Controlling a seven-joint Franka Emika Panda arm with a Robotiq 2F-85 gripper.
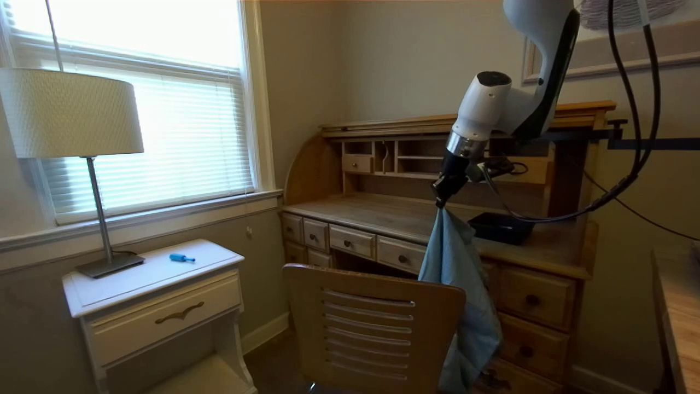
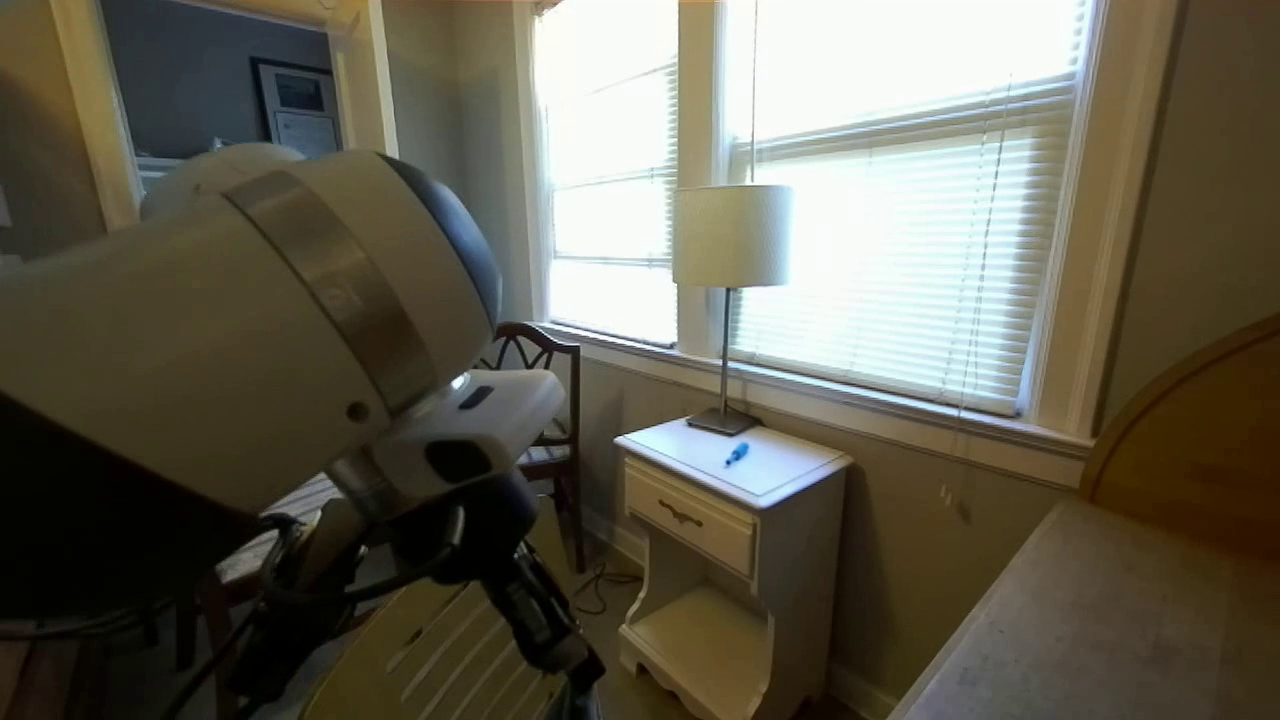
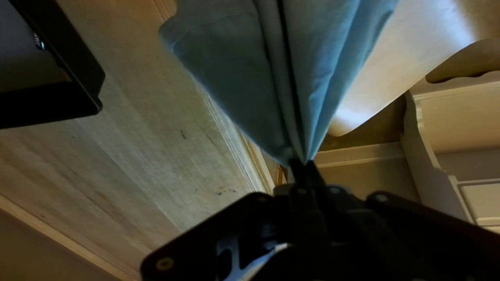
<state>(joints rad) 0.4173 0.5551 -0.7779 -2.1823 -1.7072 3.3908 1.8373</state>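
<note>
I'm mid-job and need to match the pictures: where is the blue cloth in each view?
In an exterior view: blue cloth, right of centre, hanging from the gripper.
In an exterior view: blue cloth, a sliver at the bottom edge, left of centre.
Wrist view: blue cloth, top centre, narrowing toward the gripper.
Shared landmark: white nightstand, in all three views.

I'm seeing bright white slatted window blinds (image 1: 158,137), glowing right behind a slim metal lamp with a cream drum shade (image 1: 76,116), and it's standing on a white wooden nightstand (image 1: 164,272)! Near the lamp lies a small, slim blue object (image 1: 179,258). Over on my brown wooden roll-top counter (image 1: 372,210) sits a black rectangular tray (image 1: 500,232), and in an exterior view, a dark wooden chair (image 2: 574,430)!
</note>
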